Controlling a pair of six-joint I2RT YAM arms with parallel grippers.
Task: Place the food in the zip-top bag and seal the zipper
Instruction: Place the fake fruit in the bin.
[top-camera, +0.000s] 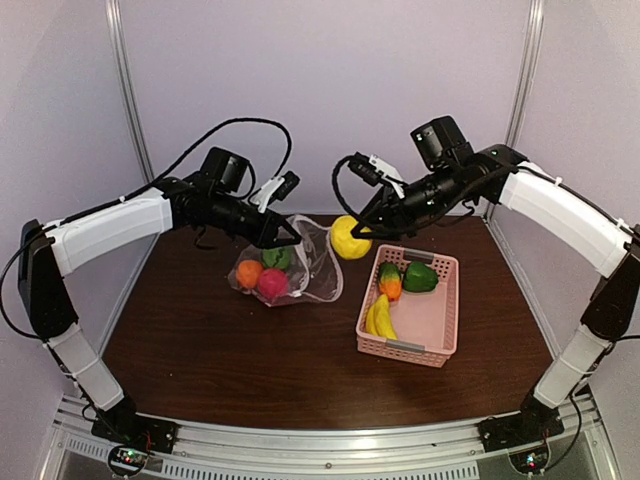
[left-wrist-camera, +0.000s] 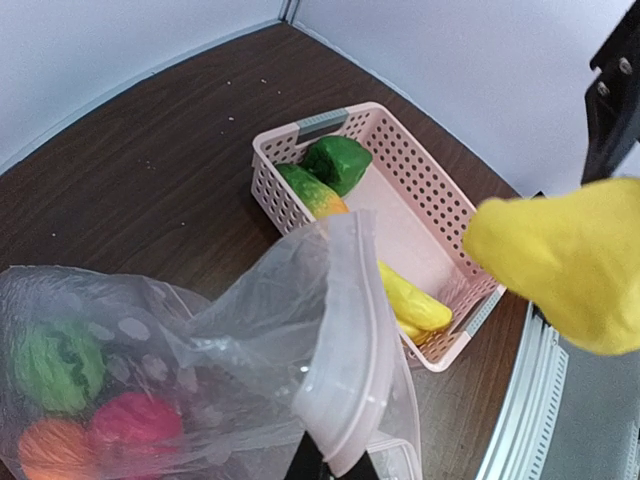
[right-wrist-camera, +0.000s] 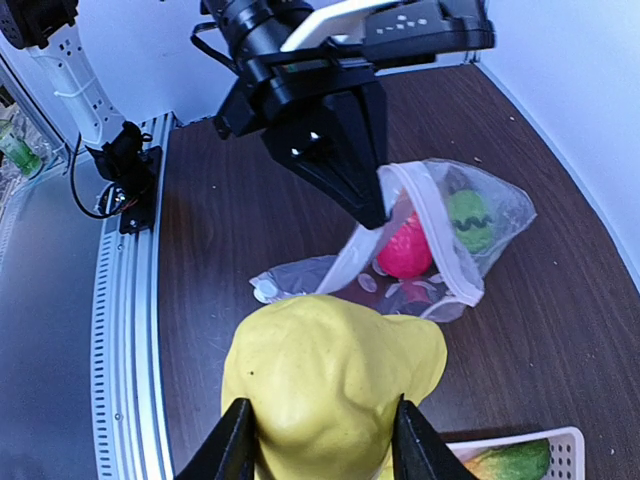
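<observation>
- Left gripper (top-camera: 288, 236): jaws gripped the zip-top bag (top-camera: 312, 268) by its rim, propping the mouth open near the surface's far edge.
- Right gripper (top-camera: 358, 226): jaws clasped the lemon (top-camera: 348, 238) beside that mouth, likely for dropping in.

The clear zip-top bag (top-camera: 318, 262) is lying crinkled left of centre in the top view. The left gripper (top-camera: 291, 240) is pinching its mouth up and open, with the whitish zipper (right-wrist-camera: 440, 240) looping round the rim. The orange (top-camera: 249, 273), red apple (top-camera: 272, 285) and striped ball (top-camera: 277, 258) are sitting inside. The yellow lemon (top-camera: 349, 238) is hanging just right of the mouth (clamped in the right gripper (top-camera: 362, 228)). The banana (top-camera: 380, 318) and green pepper (top-camera: 420, 277) are lying in the pink basket (top-camera: 405, 348), centre right.
</observation>
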